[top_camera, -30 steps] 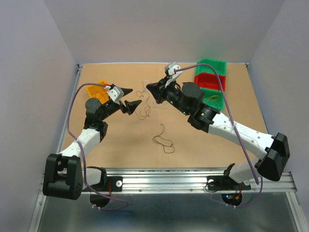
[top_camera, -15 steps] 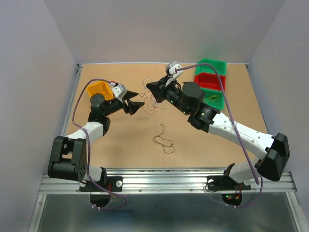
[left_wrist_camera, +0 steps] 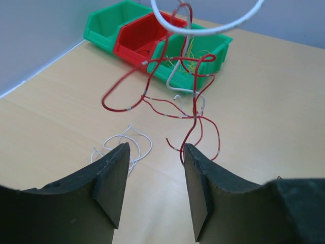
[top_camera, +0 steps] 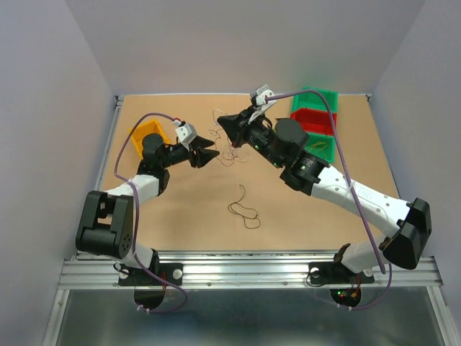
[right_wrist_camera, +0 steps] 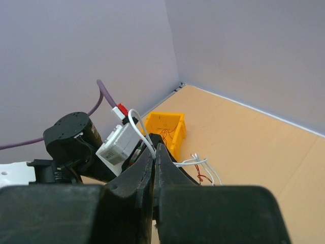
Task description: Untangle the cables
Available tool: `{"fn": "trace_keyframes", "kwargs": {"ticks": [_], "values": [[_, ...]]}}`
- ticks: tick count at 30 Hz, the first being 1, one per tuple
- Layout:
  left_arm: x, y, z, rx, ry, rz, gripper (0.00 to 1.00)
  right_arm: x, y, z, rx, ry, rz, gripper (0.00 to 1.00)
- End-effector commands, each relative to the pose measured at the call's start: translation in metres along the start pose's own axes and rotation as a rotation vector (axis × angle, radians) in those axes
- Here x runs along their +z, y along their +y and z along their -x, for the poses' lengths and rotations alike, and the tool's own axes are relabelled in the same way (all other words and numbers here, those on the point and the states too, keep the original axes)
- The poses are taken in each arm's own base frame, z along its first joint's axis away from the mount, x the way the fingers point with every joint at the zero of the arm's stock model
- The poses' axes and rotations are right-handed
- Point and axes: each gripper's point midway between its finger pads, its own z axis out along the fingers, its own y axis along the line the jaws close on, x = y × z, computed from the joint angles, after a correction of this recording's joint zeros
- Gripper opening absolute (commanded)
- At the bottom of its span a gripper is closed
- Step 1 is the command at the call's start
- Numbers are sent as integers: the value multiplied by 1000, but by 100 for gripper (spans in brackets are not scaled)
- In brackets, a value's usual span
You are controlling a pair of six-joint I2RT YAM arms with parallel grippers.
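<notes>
The tan table [top_camera: 180,209] spreads out ahead of me. At its far right, three bins stand touching in a row: a green bin [top_camera: 317,96], a red bin [top_camera: 311,119] and a second green bin [top_camera: 322,148]. My left wrist camera shows that the last of these holds yellow-green wires. A yellow bin [top_camera: 146,133] sits at the far left, just behind my left wrist. My right gripper [top_camera: 222,124] is above the far middle of the table, its fingers pressed together and pinching a white cable [right_wrist_camera: 136,122]. The cable's loop arches out of the tips, which only the wrist views make plain. My left gripper [top_camera: 210,149] faces it from just beside, fingers spread with nothing between them. A red cable [left_wrist_camera: 195,109] hangs from the white loop in tangled bends, just beyond my open left fingers and between them and the bins. A white coil [left_wrist_camera: 124,145] lies on the table by my left fingertip. A black cable [top_camera: 243,209] lies alone nearer my bases, well apart from both grippers, and only the top camera shows it.
</notes>
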Motion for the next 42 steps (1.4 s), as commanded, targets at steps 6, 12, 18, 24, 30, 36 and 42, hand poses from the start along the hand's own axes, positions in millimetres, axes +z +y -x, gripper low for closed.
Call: {"fn": "trace_keyframes", "kwargs": {"ticks": [6,12,18,24,30,36,42], "values": [[14,-9,11,83,-6,-75,65,4,9,56,24,-146,16,1],[21,0,5,69,25,-40,21,5,8,53,27,-142,13,1],[26,24,-9,27,75,54,0,-1,-1,82,2,-201,-53,1],[27,62,-30,-37,163,216,0,-39,-19,158,-34,-357,-178,1],[29,78,-39,-105,205,250,0,-88,-34,226,-52,-503,-286,1],[26,83,-40,-118,216,279,0,-111,-44,254,-54,-562,-360,0],[21,83,-37,-137,217,281,0,-83,-74,232,-118,-500,-500,1]]}}
